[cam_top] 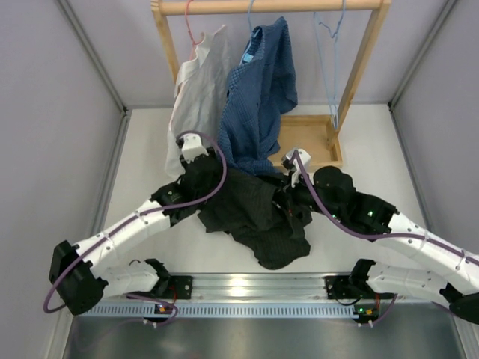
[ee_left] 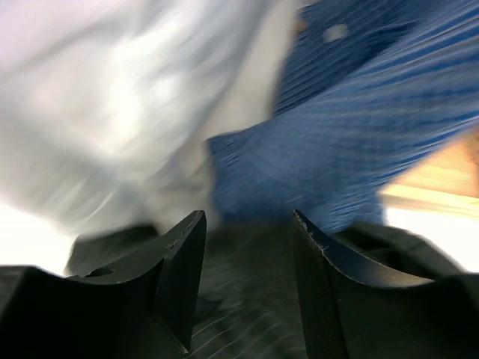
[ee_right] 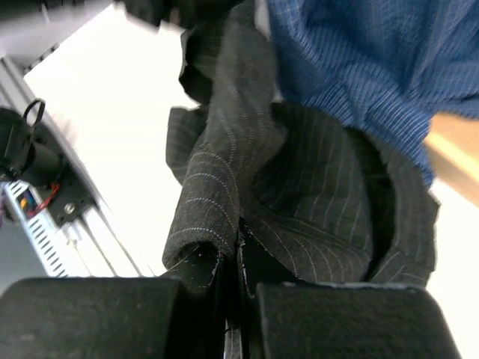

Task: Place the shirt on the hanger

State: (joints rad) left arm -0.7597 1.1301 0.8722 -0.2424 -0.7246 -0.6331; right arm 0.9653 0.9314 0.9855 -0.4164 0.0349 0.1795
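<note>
Jaws: right gripper point(ee_right: 238, 247) pinches a fold of shirt point(cam_top: 254, 213); left gripper point(ee_left: 247, 247) gapes w/ nothing held. Risk: a one-point lift could bunch the cloth and snag the blue shirt point(cam_top: 262, 97) before reaching the hanger point(cam_top: 331, 82).

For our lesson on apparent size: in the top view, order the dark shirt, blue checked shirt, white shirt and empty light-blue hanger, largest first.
1. The dark shirt and blue checked shirt: too alike to rank, one crumpled, one hanging.
2. The white shirt.
3. The light-blue hanger, just thin wire.
</note>
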